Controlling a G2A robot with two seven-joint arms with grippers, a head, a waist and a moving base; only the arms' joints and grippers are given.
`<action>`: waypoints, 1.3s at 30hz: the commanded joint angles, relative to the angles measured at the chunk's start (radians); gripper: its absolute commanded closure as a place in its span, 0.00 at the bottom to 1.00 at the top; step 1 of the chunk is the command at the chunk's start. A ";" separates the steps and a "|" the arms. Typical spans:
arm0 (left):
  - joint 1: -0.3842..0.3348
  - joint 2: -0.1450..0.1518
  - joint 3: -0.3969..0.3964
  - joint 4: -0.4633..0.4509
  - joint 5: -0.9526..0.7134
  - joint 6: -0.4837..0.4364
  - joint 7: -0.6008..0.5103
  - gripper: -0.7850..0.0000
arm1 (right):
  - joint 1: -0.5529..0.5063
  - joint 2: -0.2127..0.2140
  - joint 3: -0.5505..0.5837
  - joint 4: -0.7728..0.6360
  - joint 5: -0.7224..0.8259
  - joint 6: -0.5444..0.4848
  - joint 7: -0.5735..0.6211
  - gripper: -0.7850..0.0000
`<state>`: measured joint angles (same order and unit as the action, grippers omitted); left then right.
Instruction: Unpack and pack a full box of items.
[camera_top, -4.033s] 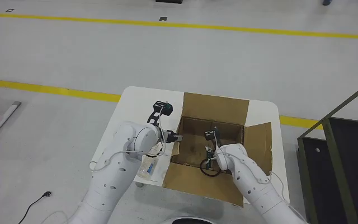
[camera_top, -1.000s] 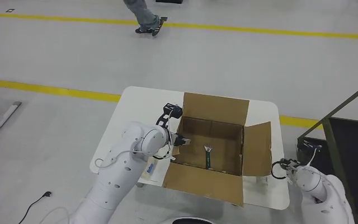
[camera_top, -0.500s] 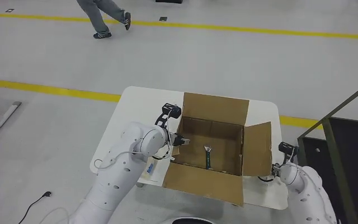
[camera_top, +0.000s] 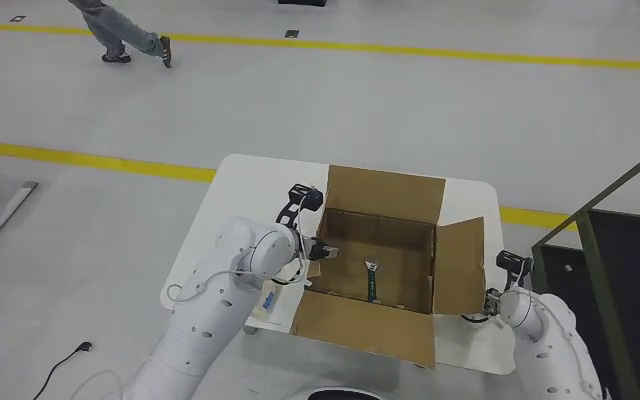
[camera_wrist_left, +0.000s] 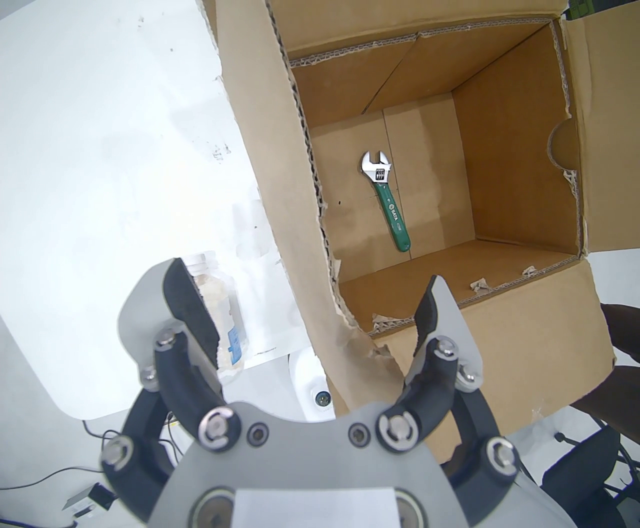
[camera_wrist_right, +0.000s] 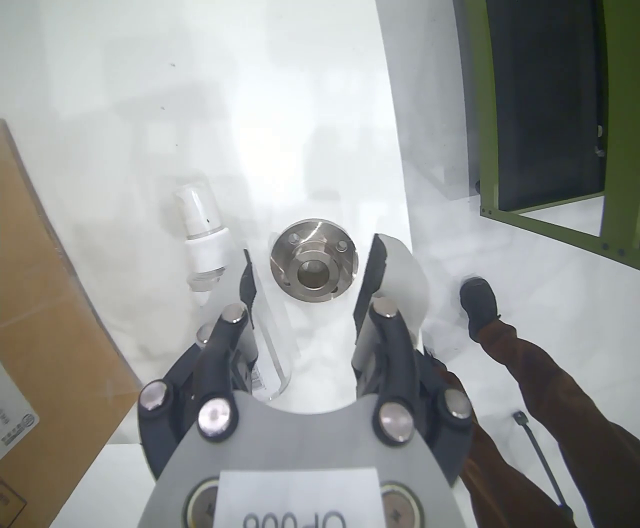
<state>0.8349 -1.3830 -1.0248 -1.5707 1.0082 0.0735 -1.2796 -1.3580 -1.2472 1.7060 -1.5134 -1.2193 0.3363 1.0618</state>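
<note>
Out of the box (camera_top: 383, 190) now, the right claw (camera_wrist_right: 312, 255) hangs open, empty, above a metal flange (camera_wrist_right: 314, 266) near the desk (camera_top: 250, 190)'s right edge; left claw (camera_wrist_left: 305, 280) open, empty, beside the box; wrench (camera_wrist_left: 385, 200) lies inside.

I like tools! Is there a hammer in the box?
No, the tool inside the cardboard box is a green-handled adjustable wrench.

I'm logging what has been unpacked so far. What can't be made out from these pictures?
- Left wrist view: the jar beside the box sits partly behind a finger of the left hand, so its full shape is hidden.
- Right wrist view: the pump bottle has its clear body passing behind a finger of the right hand, which covers part of it.
- Top view: the wrench is too small to make out its head.
</note>
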 joint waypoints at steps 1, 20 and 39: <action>0.001 0.001 -0.001 -0.001 0.001 0.000 0.001 0.00 | -0.015 0.000 0.019 -0.070 0.025 0.007 -0.005 0.27; 0.025 0.013 -0.035 -0.029 0.015 0.014 -0.001 0.00 | -0.128 -0.016 -0.078 -0.606 0.313 -0.139 -0.264 1.00; 0.022 0.021 -0.051 -0.025 0.016 0.007 -0.005 0.00 | 0.375 -0.100 -0.668 0.193 0.065 0.088 -0.072 1.00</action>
<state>0.8592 -1.3626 -1.0756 -1.5968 1.0244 0.0811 -1.2838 -1.0124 -1.3411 1.0659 -1.3623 -1.1474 0.4225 0.9767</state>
